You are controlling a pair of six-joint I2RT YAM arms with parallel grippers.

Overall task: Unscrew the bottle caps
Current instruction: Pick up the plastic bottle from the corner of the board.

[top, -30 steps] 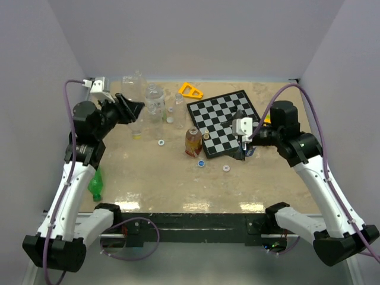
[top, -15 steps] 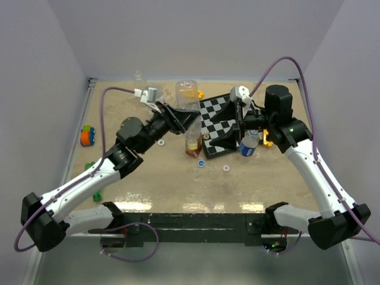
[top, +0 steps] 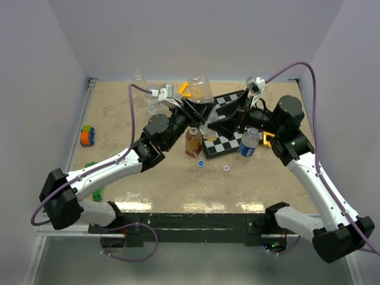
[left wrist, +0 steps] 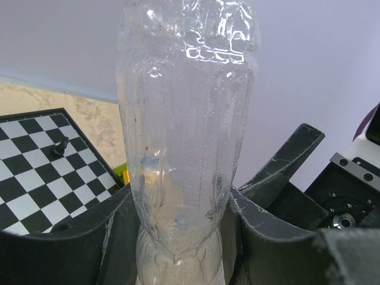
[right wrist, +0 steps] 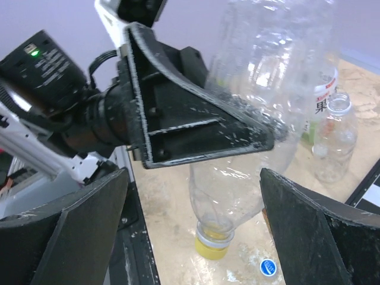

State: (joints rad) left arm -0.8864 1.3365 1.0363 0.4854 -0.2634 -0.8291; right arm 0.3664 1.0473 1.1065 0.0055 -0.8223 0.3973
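The left gripper (left wrist: pixel 181 228) pinches a clear bottle (left wrist: pixel 184 119) beside the chessboard (top: pixel 228 138), yellow cap (right wrist: pixel 212 242) still on; the right gripper (right wrist: pixel 190 196) is spread wide, close by; blue cap (top: pixel 201 162) and white cap (top: pixel 226 168) lie loose near that chessboard.

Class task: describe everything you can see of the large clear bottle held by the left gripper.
The clear bottle is thin, ribbed, see-through plastic with no label, and it looks empty. It is held off the table, base up, with its yellow cap screwed on and pointing down. The left gripper clamps the middle of its body from both sides. Nothing else visibly touches it.
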